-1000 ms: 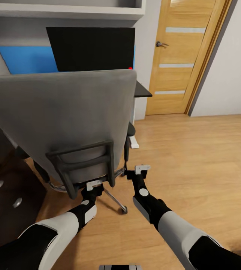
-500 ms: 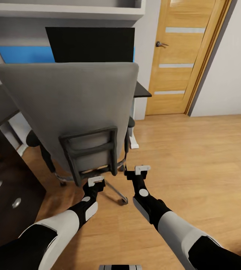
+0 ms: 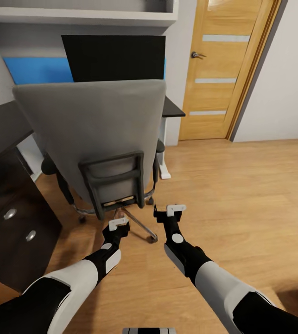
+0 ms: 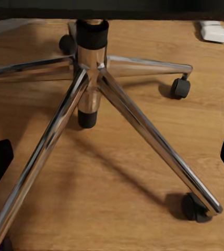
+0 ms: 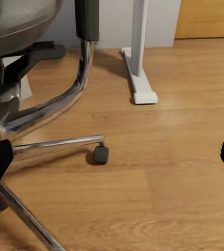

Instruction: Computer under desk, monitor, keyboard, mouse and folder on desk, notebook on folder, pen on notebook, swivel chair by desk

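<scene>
The swivel chair (image 3: 93,134) stands with its grey back toward me, in front of the desk (image 3: 173,109) with its glossy black top. The black monitor (image 3: 114,58) rises on the desk behind the chair back. My left gripper (image 3: 117,225) hangs open low behind the chair, over the chrome base (image 4: 91,78), holding nothing. My right gripper (image 3: 169,212) is open too, beside the chair's right side, facing a caster (image 5: 101,154) and the desk's white leg (image 5: 138,52). The chair back hides the seat and much of the desk top.
The desk's black drawer unit (image 3: 9,218) stands close at the left. A white shelf (image 3: 79,14) runs above the monitor, with a blue panel (image 3: 37,69) behind it. A wooden door (image 3: 223,69) is at the back right, with wooden floor (image 3: 241,195) to the right.
The chair has rolled away from me toward the desk and straightened, so its back looks smaller. The view has shifted a little. Both arms keep their pose.
</scene>
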Controlling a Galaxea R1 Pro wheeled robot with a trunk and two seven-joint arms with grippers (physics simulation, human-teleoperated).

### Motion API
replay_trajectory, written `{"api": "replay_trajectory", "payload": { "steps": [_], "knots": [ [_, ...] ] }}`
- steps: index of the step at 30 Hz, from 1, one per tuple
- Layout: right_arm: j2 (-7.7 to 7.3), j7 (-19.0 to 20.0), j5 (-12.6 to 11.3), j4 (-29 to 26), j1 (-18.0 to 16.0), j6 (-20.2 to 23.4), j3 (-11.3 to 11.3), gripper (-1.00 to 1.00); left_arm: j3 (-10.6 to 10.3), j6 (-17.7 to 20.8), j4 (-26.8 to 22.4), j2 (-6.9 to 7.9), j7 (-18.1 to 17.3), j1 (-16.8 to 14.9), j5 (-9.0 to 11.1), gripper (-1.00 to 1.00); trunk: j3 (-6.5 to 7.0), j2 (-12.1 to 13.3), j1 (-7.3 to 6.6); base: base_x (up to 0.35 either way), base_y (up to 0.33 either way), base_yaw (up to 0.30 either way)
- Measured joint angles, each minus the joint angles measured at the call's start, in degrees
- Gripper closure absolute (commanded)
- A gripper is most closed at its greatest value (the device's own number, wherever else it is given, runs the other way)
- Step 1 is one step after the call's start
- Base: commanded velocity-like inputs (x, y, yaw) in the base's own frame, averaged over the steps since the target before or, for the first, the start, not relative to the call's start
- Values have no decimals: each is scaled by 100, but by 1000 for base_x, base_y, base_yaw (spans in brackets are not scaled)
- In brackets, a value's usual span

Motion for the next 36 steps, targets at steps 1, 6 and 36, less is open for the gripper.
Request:
{"api": "replay_trajectory", "payload": {
  "steps": [1, 6, 36],
  "knots": [
    [0, 0, 0, 1, 0, 0, 0, -100, -1, -1, 0, 0, 0, 0, 0, -100, 0, 0, 0, -329, 0, 0],
    [-3, 0, 0, 2, 0, 0, 0, -100, -1, -2, 0, 0, 0, 1, 0, -100, 0, 0, 0, -326, 0, 0],
    [8, -7, 1, 7, 0, -5, 7, -100, 7, -53, 11, 1, 28, 2, 1, -100, 0, 0, -3, -23, 0, 32]
  ]
}}
